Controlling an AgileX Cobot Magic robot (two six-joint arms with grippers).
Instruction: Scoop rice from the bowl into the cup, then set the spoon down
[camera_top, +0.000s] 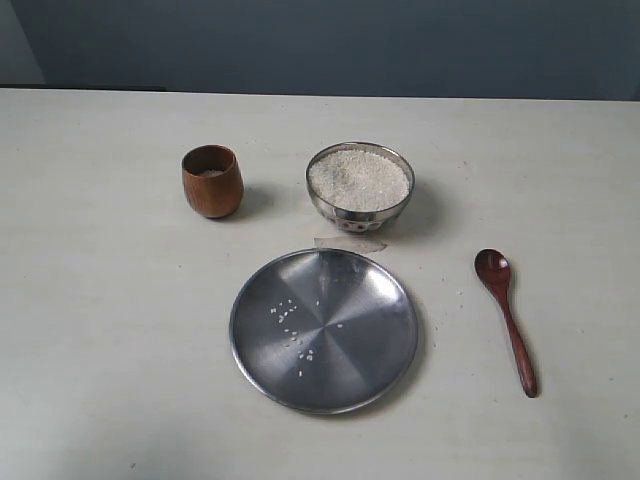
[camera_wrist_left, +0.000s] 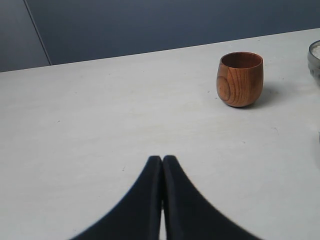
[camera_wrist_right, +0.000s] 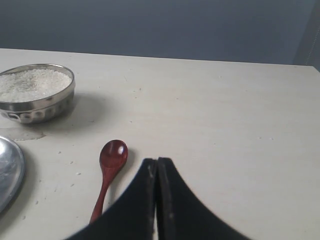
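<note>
Black jaws on both my arms are pinched together, nothing in them. Steel plate (camera_top: 372, 298) sits low centre with stray grains on it; spoon (camera_top: 505, 318) lies flat on the surface (camera_top: 100, 350) at lower right, touching nothing. Further up, bowl (camera_top: 352, 217) heaped with rice (camera_top: 359, 178), cup (camera_top: 212, 181) standing apart to its left.

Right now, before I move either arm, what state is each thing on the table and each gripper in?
Cup: upright, contents unclear.
Bowl: upright, heaped with rice.
Plate: flat, a few loose grains on it.
Spoon: lying flat, empty, not held.
Left gripper: shut, empty.
Right gripper: shut, empty.
</note>
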